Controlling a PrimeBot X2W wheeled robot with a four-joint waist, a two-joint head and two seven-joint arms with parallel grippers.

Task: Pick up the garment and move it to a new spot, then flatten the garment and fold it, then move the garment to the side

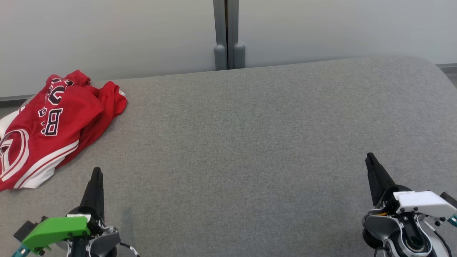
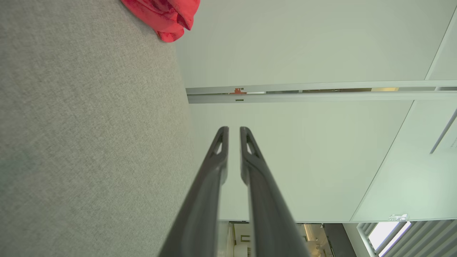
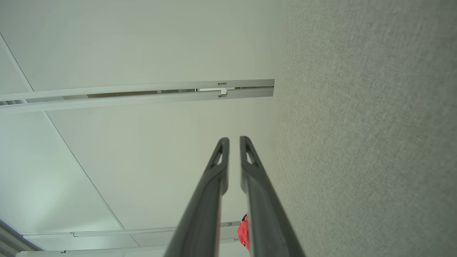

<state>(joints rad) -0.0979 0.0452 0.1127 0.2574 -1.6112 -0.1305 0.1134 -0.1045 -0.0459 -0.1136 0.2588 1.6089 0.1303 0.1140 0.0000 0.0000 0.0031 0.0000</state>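
Garment [image 1: 53, 125]: red with white trim and dark lettering, bunched at far left of grey padded surface [image 1: 250, 142]. Left gripper [image 1: 96, 171] at near left, close to the cloth's near edge but apart from it. Right gripper [image 1: 369, 157] at near right, well apart from it. Both claws all but pressed together, thin slit only, pinching nothing. Pick-up apparently not yet begun. To do it well: spread left claw first, come down on a raised fold rather than the flat hem, pinch firmly, lift clear before carrying toward centre.
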